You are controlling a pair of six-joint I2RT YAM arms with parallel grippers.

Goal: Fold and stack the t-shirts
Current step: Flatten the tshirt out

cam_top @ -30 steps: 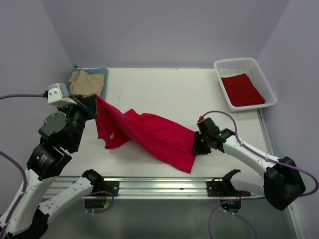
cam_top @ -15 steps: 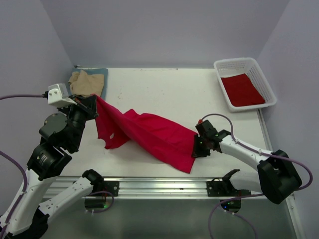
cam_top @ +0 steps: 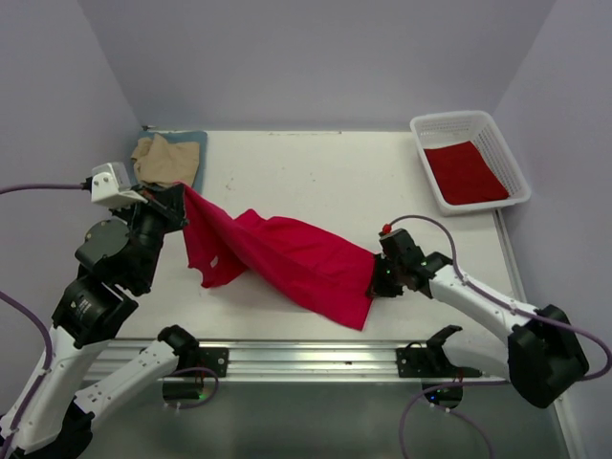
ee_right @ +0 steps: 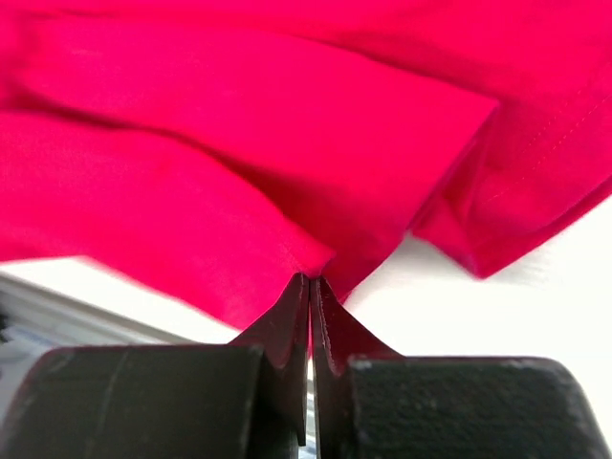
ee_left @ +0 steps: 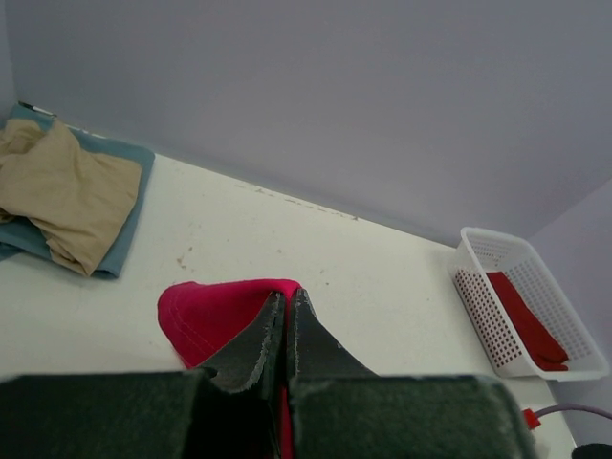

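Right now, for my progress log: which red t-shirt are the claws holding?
The red t-shirt stretched across the table, pinched by the left claw and the right claw. The other red t-shirt lies folded in the white basket, untouched.

t-shirt (cam_top: 296, 263) red | tan shirt (cam_top: 156, 159) | blue-grey shirt (cam_top: 197, 145) | basket (cam_top: 513, 174) white (lattice)

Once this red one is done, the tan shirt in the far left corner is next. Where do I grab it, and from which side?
Probably a raised wrinkle near the middle of the tan shirt, coming straight down from above. It lies crumpled on top of the flat blue-grey shirt, so a low pinch at its edge from the side could catch both layers.
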